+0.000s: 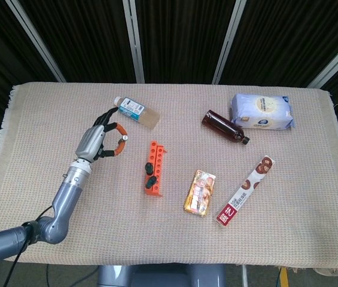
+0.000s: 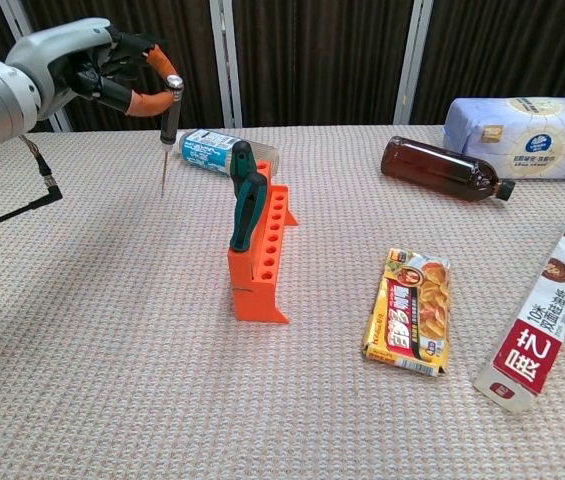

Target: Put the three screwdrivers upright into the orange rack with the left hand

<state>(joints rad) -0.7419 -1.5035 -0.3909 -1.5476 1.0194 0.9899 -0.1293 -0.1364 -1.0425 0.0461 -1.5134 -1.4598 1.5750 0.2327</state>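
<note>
The left hand (image 2: 92,70) is lifted off the table, its fingers (image 2: 122,75) curled around the dark handle of the third screwdriver (image 2: 167,120), which hangs below and just to the right of them in the chest view with its thin shaft pointing down, close to vertical. Holding it by the handle with the tip free is, as I read it, what lets the tip be lowered into a hole; the shaft is already about as upright as the rack needs. From the head view the same hand (image 1: 97,140) shows its fingers wrapped on the dark handle (image 1: 118,143); the thumb's exact seat I cannot make out. The orange rack (image 2: 259,255) stands to the right of the fingers and lower, well apart from the hanging tip, with its row of holes facing up. Two dark green-handled screwdrivers (image 2: 244,200) already stand in the rack's near end, leaning slightly, so the far holes are free, and I judge that one of those is the target. A clear plastic bottle (image 2: 224,152) lies on its side just beyond the tip and between the fingers and the rack's far end, so a carry toward the rack probably needs to pass over it. The right hand shows at the right edge of the head view.
</note>
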